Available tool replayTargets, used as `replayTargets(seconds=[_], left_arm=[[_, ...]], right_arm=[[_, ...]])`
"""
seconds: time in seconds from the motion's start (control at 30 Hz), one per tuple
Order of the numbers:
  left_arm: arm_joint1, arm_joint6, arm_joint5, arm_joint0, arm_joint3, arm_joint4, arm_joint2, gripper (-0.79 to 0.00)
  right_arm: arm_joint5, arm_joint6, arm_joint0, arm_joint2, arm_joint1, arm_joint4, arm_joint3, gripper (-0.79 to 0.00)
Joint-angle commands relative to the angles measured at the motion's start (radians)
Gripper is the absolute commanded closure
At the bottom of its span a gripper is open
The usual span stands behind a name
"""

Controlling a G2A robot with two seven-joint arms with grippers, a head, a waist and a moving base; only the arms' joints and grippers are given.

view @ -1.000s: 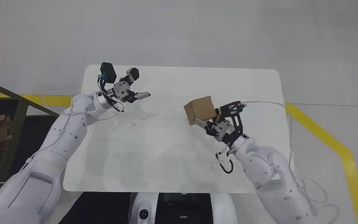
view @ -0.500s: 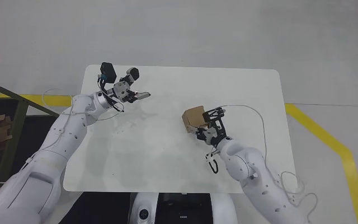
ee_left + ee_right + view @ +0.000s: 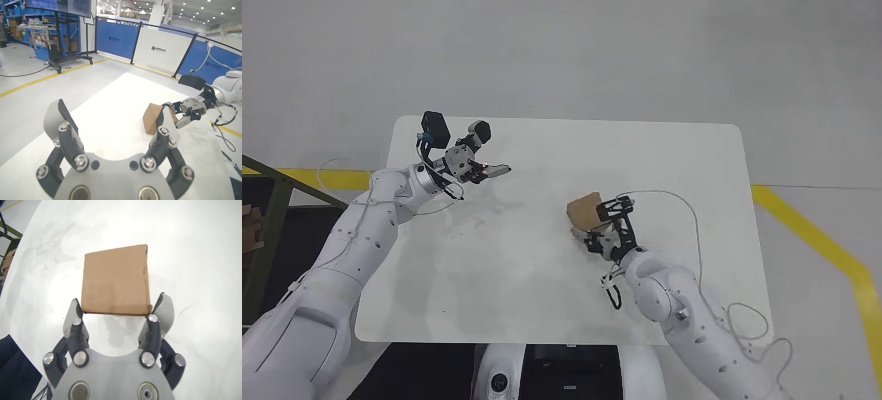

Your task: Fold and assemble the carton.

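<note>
1. Carton [image 3: 585,211]: brown cardboard, folded into a box shape. In the top view it lies near the centre of the table [image 3: 532,300], slightly toward 2 o'clock.
2. Right gripper [image 3: 116,307]: fingers are opening to let go of the carton, from its 5 o'clock side.
3. Left gripper [image 3: 111,111]: fingers spread wide, over the table's 10 o'clock area, well apart from the carton.

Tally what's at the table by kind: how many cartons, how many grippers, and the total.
Carton: 1
Grippers: 2, the left gripper open, the right gripper opening to let go of the carton
Total: 3
</note>
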Motion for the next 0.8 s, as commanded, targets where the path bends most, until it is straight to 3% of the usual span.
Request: replayTargets(seconds=[0.0, 0.2, 0.4, 0.57, 0.77], left_arm=[[0.000, 0.000, 0.000, 0.000, 0.000, 0.000, 0.000, -0.785], [0.000, 0.000, 0.000, 0.000, 0.000, 0.000, 0.000, -0.785], [0.000, 0.000, 0.000, 0.000, 0.000, 0.000, 0.000, -0.785], [0.000, 0.000, 0.000, 0.000, 0.000, 0.000, 0.000, -0.785], [0.000, 0.000, 0.000, 0.000, 0.000, 0.000, 0.000, -0.785]], right_arm=[[-0.002, -0.007, -0.009, 0.003, 0.000, -0.005, -0.017, -0.785], [-0.039, -0.086, -0.088, 0.049, 0.012, -0.031, -0.141, -0.785], [-0.095, -0.237, -0.187, 0.198, 0.031, 0.022, -0.244, -0.785], [-0.155, -0.312, -0.207, 0.340, 0.042, 0.098, -0.238, -0.785], [-0.149, -0.394, -0.188, 0.444, 0.045, 0.126, -0.177, -0.785]])
